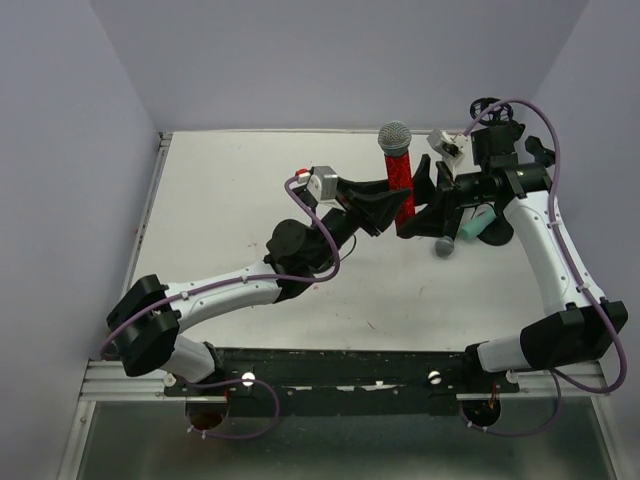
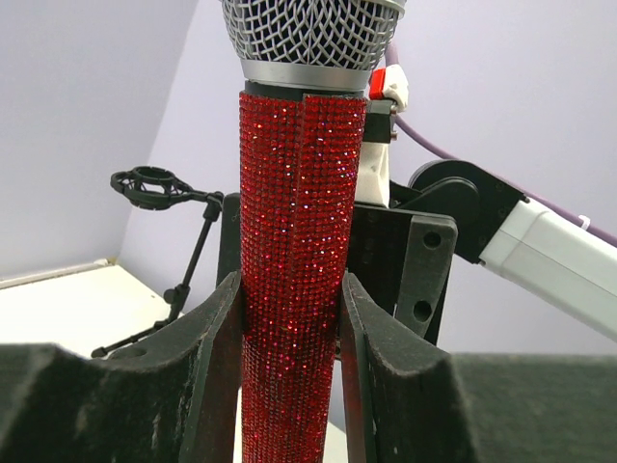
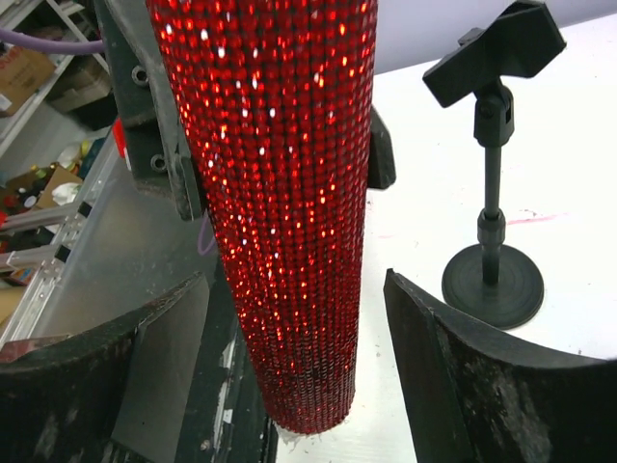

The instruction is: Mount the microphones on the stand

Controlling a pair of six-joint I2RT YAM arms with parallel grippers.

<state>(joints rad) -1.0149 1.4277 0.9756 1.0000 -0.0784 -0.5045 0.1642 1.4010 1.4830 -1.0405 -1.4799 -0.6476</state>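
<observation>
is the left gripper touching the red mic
Touching: the left wrist view shows the left gripper with both fingers pressed against the red mic, no gap either side.

White table (image 1: 230,190); black rail (image 1: 340,365) along 6 o'clock edge. Mint-green microphone (image 1: 486,222) lies flat toward 3 o'clock, partly under arm. Just beside it, nearer centre, black microphone (image 1: 445,246) on tabletop, only grey mesh head showing. Ring-topped stand (image 1: 490,108) in 1 o'clock corner, thin legs on surface. Clip stand (image 3: 493,275) upright, round base flat on table, near red microphone (image 3: 289,212). Red microphone upright, butt end well above surface, no contact. Faint pink streak (image 3: 540,220) on tabletop beside clip stand.
</observation>
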